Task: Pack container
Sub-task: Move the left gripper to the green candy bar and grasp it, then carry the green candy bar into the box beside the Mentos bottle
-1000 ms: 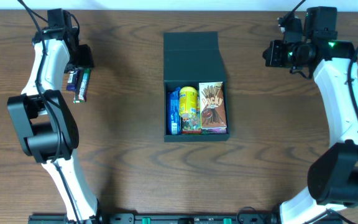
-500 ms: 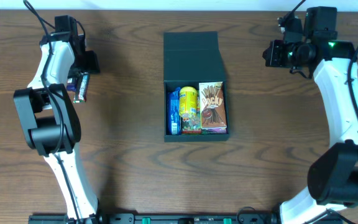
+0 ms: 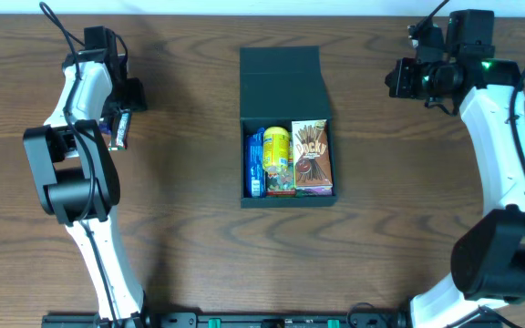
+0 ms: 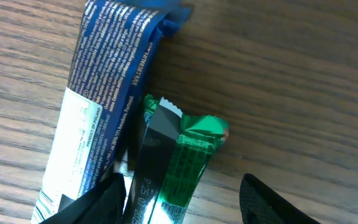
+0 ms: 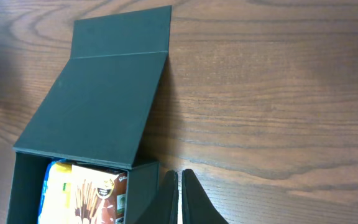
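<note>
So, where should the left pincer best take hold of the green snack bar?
Probably across its narrow width, from above: the green snack bar lies flat on the table. One long edge is free; the blue snack bar lies against the other.

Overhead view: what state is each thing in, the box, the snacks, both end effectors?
Box, open, lid back, partly filled.
Pocky carton, inside box.
Blue bar, on table, unpacked.
Green bar, on table, unpacked.
Left end effector, open over bars.
Right end effector, shut, empty.

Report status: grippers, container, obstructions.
Left gripper open, straddling green-wrapped bar beside blue-wrapped bar. Right gripper shut, empty. Container open, Pocky box, yellow pack inside. Nothing blocking its opening.
</note>
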### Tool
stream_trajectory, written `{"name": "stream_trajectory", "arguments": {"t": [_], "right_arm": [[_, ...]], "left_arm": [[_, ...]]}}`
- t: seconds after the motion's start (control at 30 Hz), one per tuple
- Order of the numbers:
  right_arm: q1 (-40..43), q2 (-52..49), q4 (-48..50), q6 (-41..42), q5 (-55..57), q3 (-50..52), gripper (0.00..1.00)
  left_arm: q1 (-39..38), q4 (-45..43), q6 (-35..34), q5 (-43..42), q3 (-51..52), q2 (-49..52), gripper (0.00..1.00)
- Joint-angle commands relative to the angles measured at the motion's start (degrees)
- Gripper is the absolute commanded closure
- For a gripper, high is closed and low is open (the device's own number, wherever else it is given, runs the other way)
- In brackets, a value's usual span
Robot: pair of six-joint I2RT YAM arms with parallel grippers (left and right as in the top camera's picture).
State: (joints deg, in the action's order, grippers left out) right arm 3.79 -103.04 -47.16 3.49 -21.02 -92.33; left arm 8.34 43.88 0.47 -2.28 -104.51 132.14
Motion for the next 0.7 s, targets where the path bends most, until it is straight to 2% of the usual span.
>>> {"name": "stream_trajectory", "arguments": {"t": [0.0,0.5,0.57,0.67], "right_arm": [[-0.13,0.76,-0.02,0.79,-0.63,-0.92,0.96],[-0.13,0.76,-0.22,0.81,-0.63,-0.92,0.97],[-0.13,0.76,-0.22,0.81,-0.63,-0.92,0.97],[-0.13,0.76,-0.2,0.79,-0.63,-0.92,0.97]], "left_arm": [[-0.11,0.2,0.85,1.22,0.22,1.4,0.41],[-0.13,0.31,0.83,1.25,0.24,3.17,0.49],[-0.11,0.28,0.81,1.22,0.24,3.17,0.53],[-0.13,0.46,0.09,1.22,0.24,3.17,0.64]]}}
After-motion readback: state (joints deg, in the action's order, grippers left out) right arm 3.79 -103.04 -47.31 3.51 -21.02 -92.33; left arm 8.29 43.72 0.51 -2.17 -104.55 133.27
